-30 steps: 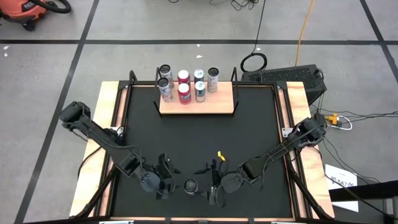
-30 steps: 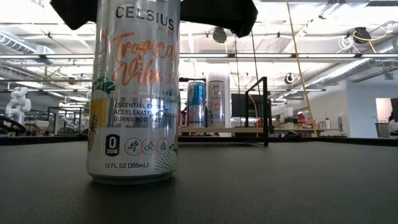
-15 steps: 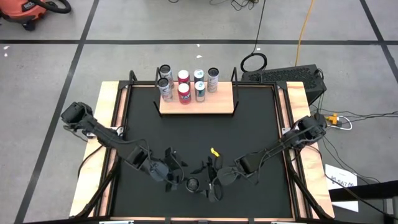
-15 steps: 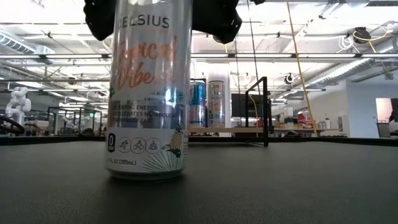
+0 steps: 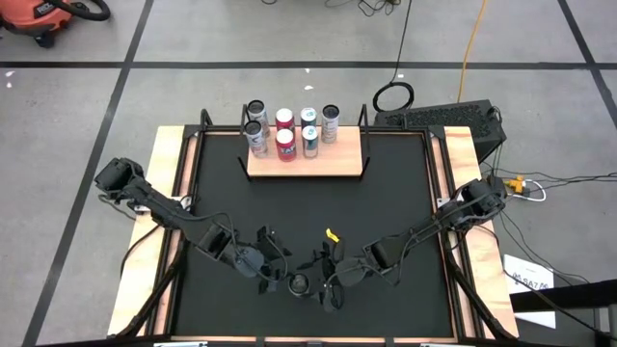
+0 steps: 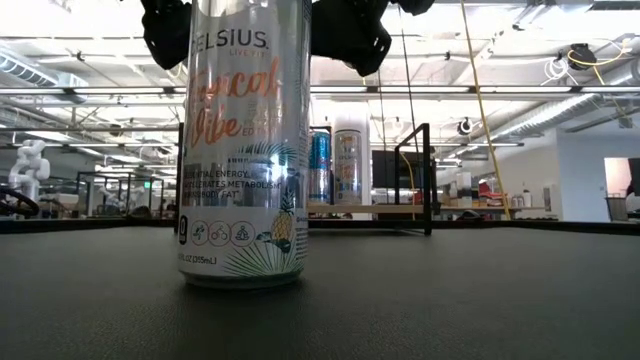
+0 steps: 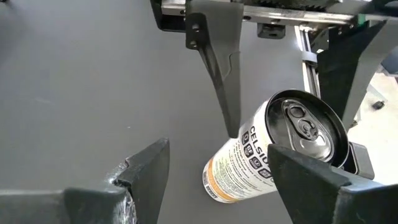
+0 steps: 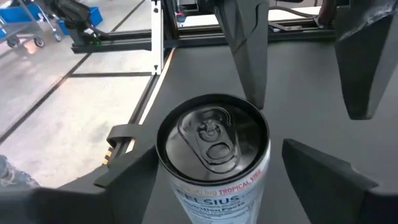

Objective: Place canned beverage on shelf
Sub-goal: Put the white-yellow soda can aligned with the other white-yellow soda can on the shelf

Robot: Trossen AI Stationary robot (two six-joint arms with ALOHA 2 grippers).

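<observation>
Presently a Celsius can (image 6: 243, 150) stands upright on the black mat (image 5: 308, 198) near the table's front edge, between the two arms. High view: its round top shows at the point where both grippers converge.

Left gripper (image 5: 273, 277) — low over the mat just beside the can, on the left. Its fingers (image 7: 217, 62) are spread wide; in the left wrist view one finger lies along the can's side and the other sits clear of it. No grip on the can visible.

Right gripper (image 5: 328, 281) — just beside the can on the opposite side. Its fingers (image 8: 249, 43) are also spread, and in the right wrist view the can's lid and pull tab sit between them with gaps on both sides.

Low view: dark gripper parts hang at either side of the can's top; the can's base rests flat on the mat.

Shelf (image 5: 305, 164) — light wooden board with black end posts, at the far side of the mat, well apart from the can. It carries seven upright cans (image 5: 286, 145), silver, red and blue, grouped toward its left and middle; the right part of the board is bare.
</observation>
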